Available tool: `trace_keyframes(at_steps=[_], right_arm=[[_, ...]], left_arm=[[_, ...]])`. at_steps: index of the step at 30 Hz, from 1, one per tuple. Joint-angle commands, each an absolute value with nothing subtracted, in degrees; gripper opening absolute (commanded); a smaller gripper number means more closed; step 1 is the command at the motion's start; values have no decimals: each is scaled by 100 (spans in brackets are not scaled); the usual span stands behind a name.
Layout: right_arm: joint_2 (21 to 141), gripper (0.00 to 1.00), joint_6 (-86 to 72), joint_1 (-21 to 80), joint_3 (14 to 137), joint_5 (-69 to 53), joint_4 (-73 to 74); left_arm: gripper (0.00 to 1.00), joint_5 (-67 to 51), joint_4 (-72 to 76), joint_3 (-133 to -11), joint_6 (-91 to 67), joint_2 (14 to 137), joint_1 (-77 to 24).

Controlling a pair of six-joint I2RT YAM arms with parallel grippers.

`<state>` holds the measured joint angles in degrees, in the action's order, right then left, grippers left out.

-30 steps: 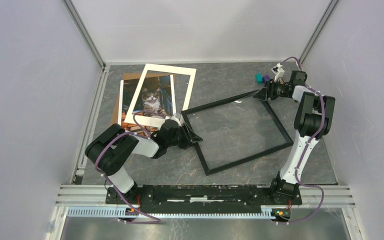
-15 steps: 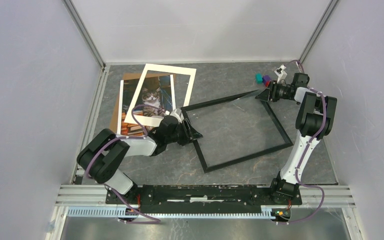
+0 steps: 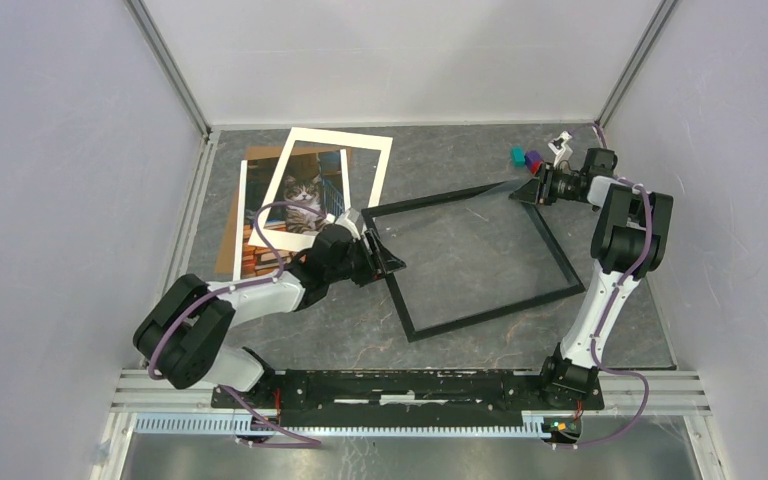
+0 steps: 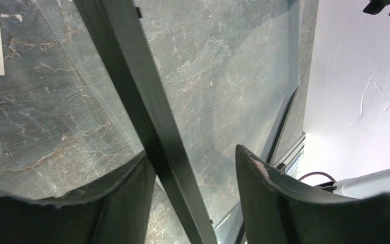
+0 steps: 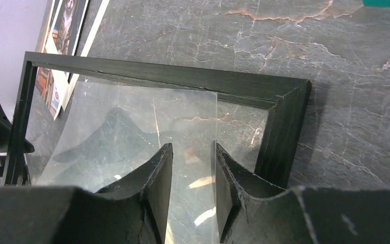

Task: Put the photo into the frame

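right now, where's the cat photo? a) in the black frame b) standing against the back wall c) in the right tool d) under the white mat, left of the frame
d: the photo shows through the opening of the mat, left of the frame.

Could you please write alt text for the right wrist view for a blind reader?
The right gripper, jaws slightly apart, hangs over a clear sheet inside a corner of the black frame on a grey marbled table. The cat photo and white mat show top left.
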<state>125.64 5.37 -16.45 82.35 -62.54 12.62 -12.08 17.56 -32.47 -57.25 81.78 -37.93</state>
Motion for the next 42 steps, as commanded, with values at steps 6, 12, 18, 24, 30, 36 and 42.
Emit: trace_keyframes(at_steps=[6,12,18,24,30,36,42], right_arm=[[12285,38,313,-1618,8082,-6479,932],[12346,27,257,-1618,8105,-6569,932],[12213,3,274,-1579,8026,-6678,950],[11760,0,1799,-1281,8068,-6517,2355],[11210,0,3133,-1180,7833,-6402,3456],[10266,0,3444,-1087,7376,-6500,3392],[9480,0,2930,-884,7390,-6181,3145]], left_arm=[[47,-1534,2886,-3585,-6009,8110,-3731],[38,-1503,2847,-3707,-5896,8159,-3643],[28,-1700,2988,-3594,-6125,8322,-3351],[23,-2017,2964,-3778,-6258,8579,-3029],[20,-2163,2916,-3951,-6364,8806,-2885],[20,-2183,2905,-3832,-6388,8977,-2804],[19,-2102,3228,-3591,-6544,9081,-2786]])
